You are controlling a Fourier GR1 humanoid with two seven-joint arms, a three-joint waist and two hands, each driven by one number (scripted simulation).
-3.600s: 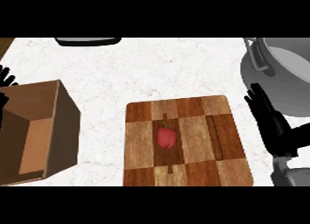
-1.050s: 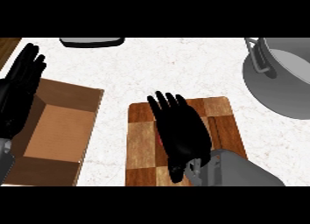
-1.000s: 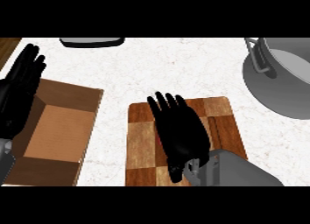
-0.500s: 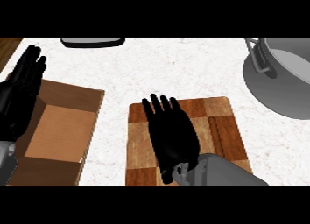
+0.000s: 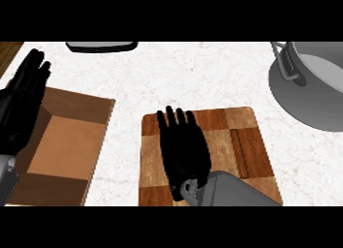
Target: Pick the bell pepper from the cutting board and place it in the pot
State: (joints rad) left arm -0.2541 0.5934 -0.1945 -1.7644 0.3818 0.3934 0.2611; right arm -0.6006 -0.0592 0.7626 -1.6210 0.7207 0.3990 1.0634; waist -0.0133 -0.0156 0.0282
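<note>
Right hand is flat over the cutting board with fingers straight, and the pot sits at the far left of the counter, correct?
Not quite. The pot sits at the far right of the counter, as the head view shows; a wooden box is at the left. The rest holds: the right hand lies flat over the cutting board, fingers straight.

Pepper hidden under right hand (image 5: 185,150).

An open brown box (image 5: 67,150) lies left; a dark tray (image 5: 101,46) sits at the counter's (image 5: 195,72) far edge.
</note>
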